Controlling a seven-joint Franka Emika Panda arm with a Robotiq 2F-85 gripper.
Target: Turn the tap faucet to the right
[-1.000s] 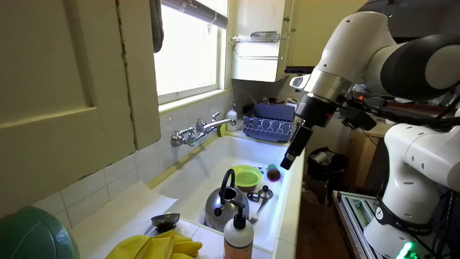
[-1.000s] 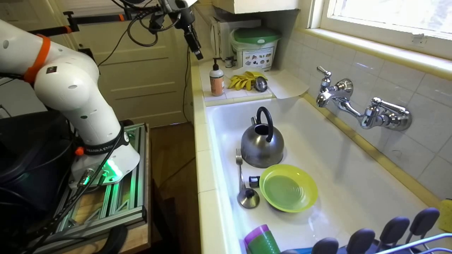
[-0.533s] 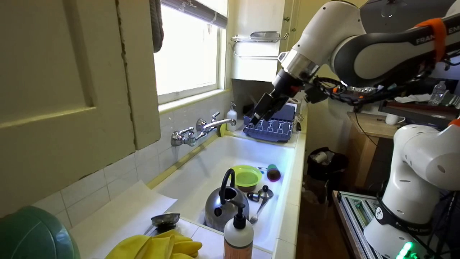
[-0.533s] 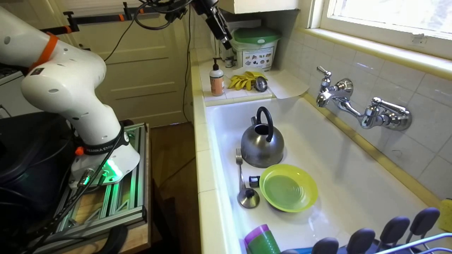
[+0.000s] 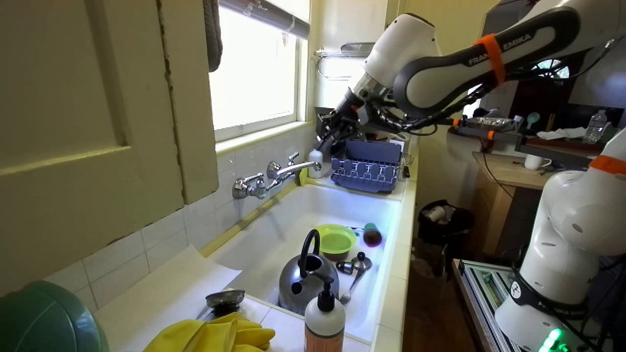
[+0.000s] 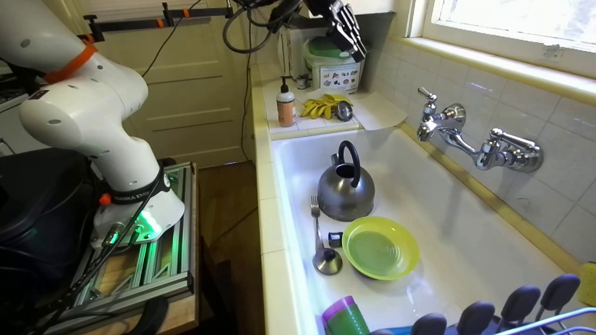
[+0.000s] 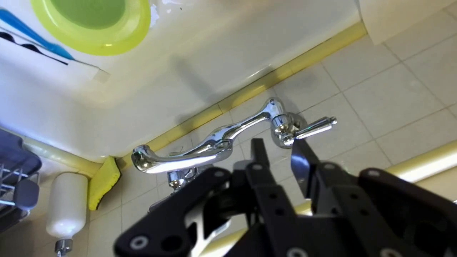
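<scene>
Hanging nearest in the wrist view, the gripper (image 7: 279,141) has its jaws a modest gap apart with nothing held between them, and both exterior views show it clear of the tap faucet (image 5: 292,169). Past it comes a lever handle (image 7: 316,127), then the faucet's long spout (image 7: 189,162), the whole fixed to the tiled wall (image 7: 403,96) above the countertop's back edge (image 7: 321,53), with the spout's free end towards the far back corner. At that corner are a white pump bottle (image 7: 67,205) and a yellow sponge (image 7: 104,182); the dish rack (image 7: 14,151) is on the far edge. I judge the step in hand to be lining up with the spout. To do it well, I would come down beside it rather than over the lever handle, set the outside of one jaw near the free end, where leverage should be best, and push slowly in a level arc. Polished chrome will likely be slippery, so firm, square contact should serve better than a pinch. Keep clear of the bottle, and settle which way counts as right before pushing.
</scene>
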